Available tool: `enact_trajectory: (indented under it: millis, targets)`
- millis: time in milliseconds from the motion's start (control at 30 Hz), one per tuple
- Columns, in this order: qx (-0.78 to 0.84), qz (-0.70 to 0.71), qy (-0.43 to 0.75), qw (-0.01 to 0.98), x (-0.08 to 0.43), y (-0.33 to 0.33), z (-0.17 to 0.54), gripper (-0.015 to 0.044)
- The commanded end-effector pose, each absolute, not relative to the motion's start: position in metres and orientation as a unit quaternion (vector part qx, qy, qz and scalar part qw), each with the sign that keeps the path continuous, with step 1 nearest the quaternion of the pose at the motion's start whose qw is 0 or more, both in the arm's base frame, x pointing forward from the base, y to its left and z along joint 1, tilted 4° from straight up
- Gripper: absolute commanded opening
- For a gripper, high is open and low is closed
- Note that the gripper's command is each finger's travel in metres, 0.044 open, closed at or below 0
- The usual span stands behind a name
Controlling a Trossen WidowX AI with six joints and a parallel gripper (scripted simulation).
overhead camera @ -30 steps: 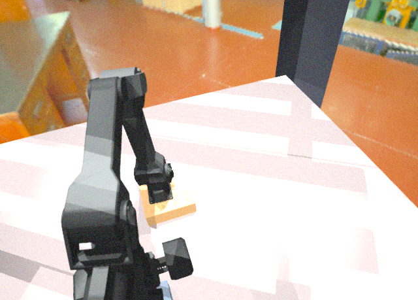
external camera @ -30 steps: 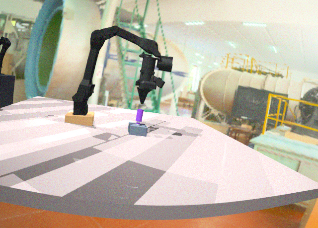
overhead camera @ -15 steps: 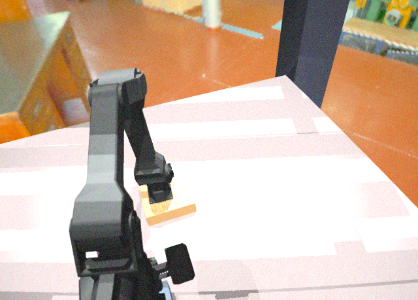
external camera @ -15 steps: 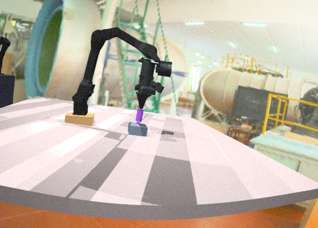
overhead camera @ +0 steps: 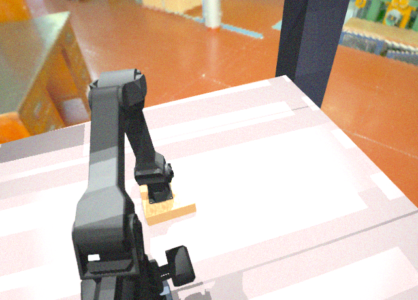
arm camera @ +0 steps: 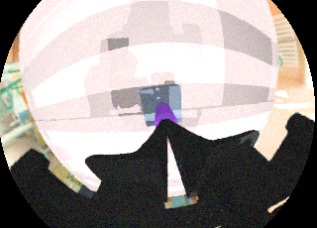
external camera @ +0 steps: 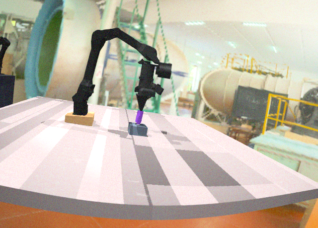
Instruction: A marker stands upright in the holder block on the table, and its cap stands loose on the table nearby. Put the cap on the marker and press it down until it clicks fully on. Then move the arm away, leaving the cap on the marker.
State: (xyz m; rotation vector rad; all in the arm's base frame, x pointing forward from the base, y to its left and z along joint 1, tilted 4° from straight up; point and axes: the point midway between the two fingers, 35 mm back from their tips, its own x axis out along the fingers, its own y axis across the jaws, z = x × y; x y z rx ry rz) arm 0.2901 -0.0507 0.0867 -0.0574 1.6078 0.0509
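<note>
The purple cap (external camera: 139, 116) (arm camera: 164, 113) sits over the upright marker, with only a small pale part showing below it in the exterior view. The marker stands in the blue-grey holder block (external camera: 137, 130) (arm camera: 170, 94) (overhead camera: 165, 287). My gripper (external camera: 141, 109) (arm camera: 164, 122) is shut with nothing between its fingers. Its closed tips are right at the top of the cap and seem to touch it. The fingers hide part of the cap in the wrist view. I cannot tell whether the cap is fully down.
The arm's wooden base block (overhead camera: 172, 215) (external camera: 79, 118) stands on the table (overhead camera: 270, 175) (external camera: 102, 194). In the top view the arm hides the cap and most of the holder. A dark pillar (overhead camera: 309, 36) stands beyond the table's far edge.
</note>
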Motion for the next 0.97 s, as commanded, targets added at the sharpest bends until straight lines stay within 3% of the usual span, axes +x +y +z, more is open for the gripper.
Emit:
enact_trajectory:
  millis: [0,167,300,833,933]
  targets:
    - [-0.026,0.022,0.718,0.695,0.294,-0.051,0.105,0.0]
    - [-0.026,0.023,0.719,0.695,0.296,-0.051,0.167,0.0]
    - [-0.026,0.023,0.719,0.694,0.295,-0.05,0.175,0.0]
    - [-0.026,0.023,0.719,0.694,0.295,-0.05,0.175,0.042]
    - [-0.026,0.023,0.719,0.694,0.295,-0.05,0.175,0.044]
